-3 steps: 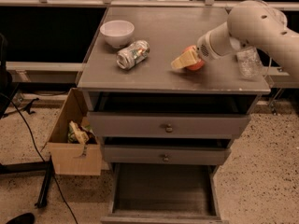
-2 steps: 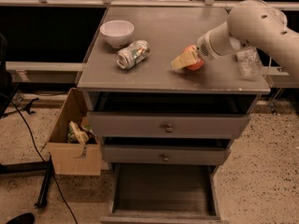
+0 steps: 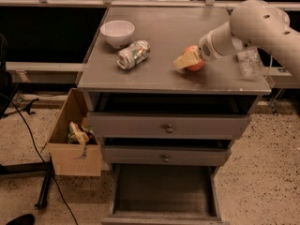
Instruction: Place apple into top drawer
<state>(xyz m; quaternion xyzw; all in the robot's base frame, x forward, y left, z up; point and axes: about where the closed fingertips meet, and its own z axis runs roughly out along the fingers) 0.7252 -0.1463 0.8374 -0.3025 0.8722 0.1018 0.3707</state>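
Camera view. The desk point(image 3: 159, 78) has a grey top and three drawers beneath it. The apple point(image 3: 198, 64) sits on the top, right of centre and near the front edge. The pincer point(image 3: 187, 60) is right at the apple, its beige end lying across the fruit's left front and covering part of it. The pincer is closed, but whether it is pinching the apple cannot be told. The white arm point(image 3: 253, 25) reaches in from the right, over the back right corner of the desk.

Also on the top: a white bowl point(image 3: 117, 32) at the back left, upright. A crushed can point(image 3: 133, 54) lies on its side just in front and to the right of the bowl, well apart from the apple. A clear bottle point(image 3: 248, 62) stands near the right edge, beside the arm and partly hidden by it.

Below the top, the top drawer point(image 3: 168, 127) appears drawn out a little, with a dark opening above its front. The middle drawer point(image 3: 164, 156) sits further in. The bottom drawer point(image 3: 164, 193) is pulled well out, its inside in view.

On the floor, just left of the desk, stands an open cardboard box point(image 3: 75, 158) with some items inside. A black cable point(image 3: 33, 135) runs across the floor to its left.
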